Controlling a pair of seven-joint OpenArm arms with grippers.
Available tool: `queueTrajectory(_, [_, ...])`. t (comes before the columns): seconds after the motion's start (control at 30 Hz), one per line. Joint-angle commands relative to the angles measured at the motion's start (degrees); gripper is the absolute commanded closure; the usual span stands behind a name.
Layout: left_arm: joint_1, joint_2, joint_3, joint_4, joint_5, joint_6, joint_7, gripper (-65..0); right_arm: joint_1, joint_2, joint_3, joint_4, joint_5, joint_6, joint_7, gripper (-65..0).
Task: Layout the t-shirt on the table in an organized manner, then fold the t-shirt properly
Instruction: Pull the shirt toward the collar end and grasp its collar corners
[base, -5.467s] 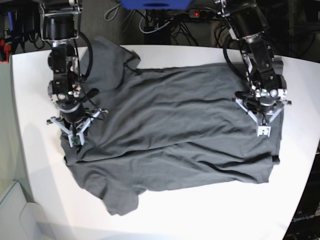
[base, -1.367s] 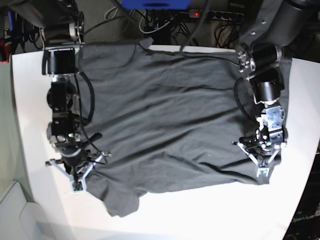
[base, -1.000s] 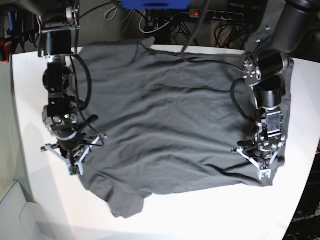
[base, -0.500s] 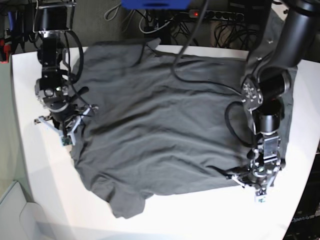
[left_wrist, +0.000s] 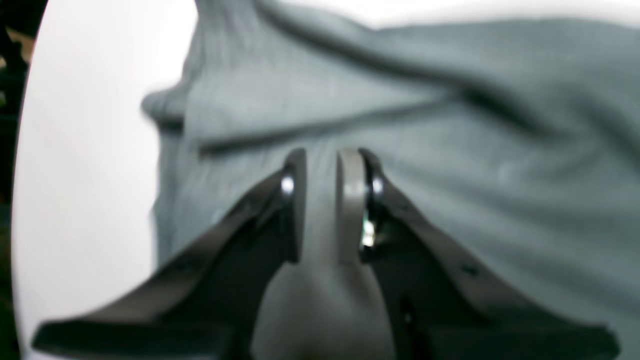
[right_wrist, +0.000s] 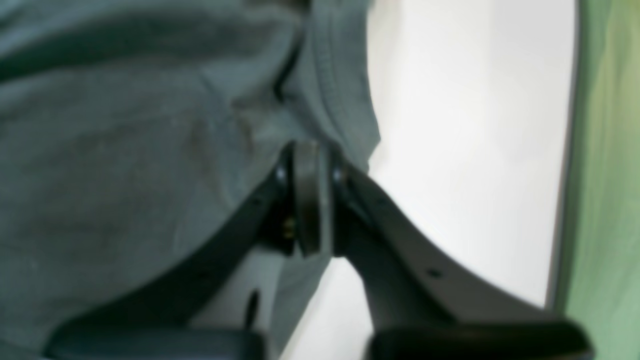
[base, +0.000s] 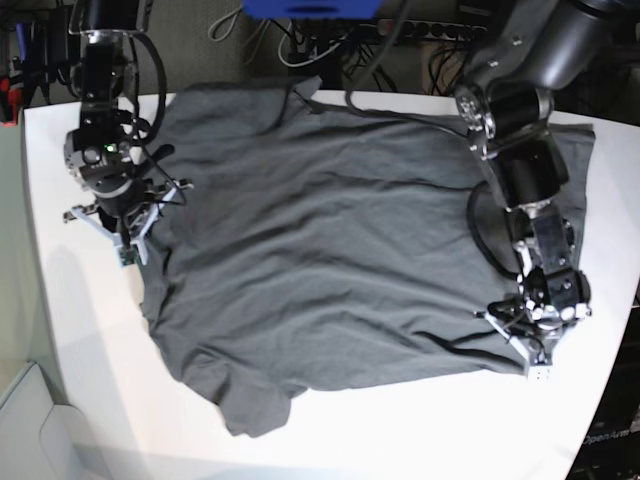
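Note:
The dark grey t-shirt lies spread over the white table, wrinkled, with one sleeve at the near left. My left gripper sits at the shirt's near right corner. In the left wrist view the left gripper is empty above the t-shirt, with a narrow gap between its jaws. My right gripper is at the shirt's left edge. In the right wrist view the right gripper has its jaws almost together and empty above the hem of the t-shirt, beside bare table.
Cables and a power strip hang behind the table's far edge. A pale bin stands off the near left corner, and a green surface lies past the table's left edge. The table curves away at the near right.
My right gripper has travelled toward the far side along the shirt's left edge. My left gripper has drawn the right corner nearer and outward, and the shirt's right part lies flatter.

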Motion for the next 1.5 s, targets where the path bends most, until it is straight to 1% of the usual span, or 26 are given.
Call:
queueTrajectory(0.0, [-0.43, -0.65, 0.04, 4.55, -0.26, -1.09, 0.88, -10.8, 0.22, 0.28, 0.11, 1.39, 0.07, -0.05, 1.03, -11.8])
queueTrajectory(0.1, [5.46, -0.74, 0.04, 15.28, -0.26, -5.05, 5.89, -10.8, -1.63, 0.28, 0.11, 3.06, 0.07, -0.05, 1.38, -18.5])
queueTrajectory(0.17, [10.38, -0.91, 0.04, 22.05, -0.26, -7.33, 7.74, -11.4, -3.04, 0.19, 0.20, 5.09, 0.07, -0.05, 1.38, -22.3])
queueTrajectory(0.23, [15.13, -0.91, 0.04, 28.12, -0.26, -9.44, 9.23, -15.9, -4.62, 0.19, 0.20, 7.90, 0.07, -0.05, 1.29, -25.9])
queueTrajectory(0.33, [22.25, -1.00, 0.04, 35.94, -0.26, -11.73, 11.08, -26.4, -7.26, 0.10, 0.29, 11.94, 0.07, -0.05, 1.03, -30.0])
queueTrajectory(0.37, [24.62, -1.00, 0.04, 38.05, -0.26, -12.43, 11.08, -28.0, -8.13, 0.10, 0.29, 12.82, 0.07, -0.05, 1.03, -31.3])
queueTrajectory(0.43, [28.49, -0.82, -0.40, 41.48, -0.26, -13.58, 10.90, -28.4, -9.54, 0.10, 0.29, 13.35, 0.16, -0.05, 1.12, -33.2])
queueTrajectory(0.53, [33.42, 0.49, -4.18, 44.38, -0.35, -15.51, 10.55, -28.5, -11.21, 0.10, 0.29, 13.35, 2.88, -0.05, 1.12, -35.3])
queueTrajectory(0.63, [35.96, 2.78, -10.95, 44.82, -0.35, -19.51, 10.38, -28.8, -13.50, 0.19, 2.83, 13.35, 7.36, -0.05, 1.56, -35.7])
queueTrajectory(0.77, [36.84, 3.40, -19.83, 44.38, -0.35, -19.51, 10.38, -28.9, -15.34, 0.45, 5.21, 13.44, 12.99, -0.05, 1.56, -35.7])
queueTrajectory(0.87, [36.76, 3.13, -24.58, 44.29, -0.35, -19.51, 10.38, -29.0, -15.78, 0.54, 6.26, 13.44, 13.87, 0.39, 1.65, -35.8])
queueTrajectory(0.9, [36.84, 2.96, -25.81, 44.29, -0.35, -19.51, 10.38, -29.0, -15.78, 0.54, 6.44, 13.44, 13.87, 1.89, 1.65, -35.8])
queueTrajectory(0.97, [36.84, 2.87, -27.83, 44.20, -0.35, -19.51, 10.38, -29.7, -15.78, 0.45, 7.23, 13.35, 13.87, 6.99, 1.21, -35.8])
queueTrajectory(1.03, [36.67, 2.87, -29.50, 44.20, -0.35, -19.51, 10.38, -34.3, -15.78, 0.01, 8.99, 13.35, 13.87, 11.64, 1.12, -35.8])
queueTrajectory(1.13, [36.32, 3.04, -31.35, 43.06, -0.96, -19.51, 9.85, -42.2, -15.78, -1.31, 11.45, 13.26, 13.87, 16.57, 1.12, -35.8])
queueTrajectory(1.17, [36.32, 2.96, -31.79, 42.44, -2.02, -19.51, 8.97, -43.6, -15.78, -1.83, 12.24, 13.26, 13.87, 17.45, 1.12, -35.8])
queueTrajectory(1.23, [36.67, 2.87, -32.67, 40.16, -5.01, -19.51, 6.33, -44.1, -15.70, -2.27, 13.82, 13.09, 13.87, 18.33, 1.12, -35.8])
queueTrajectory(1.33, [36.32, 2.78, -34.78, 34.01, -7.73, -19.51, 2.82, -44.1, -15.78, -2.36, 14.62, 13.09, 13.87, 18.41, 1.03, -35.8])
queueTrajectory(1.47, [34.82, 2.78, -35.74, 27.15, -9.14, -19.51, -1.49, -44.1, -16.57, -2.36, 14.62, 13.00, 13.87, 18.41, 1.03, -35.8])
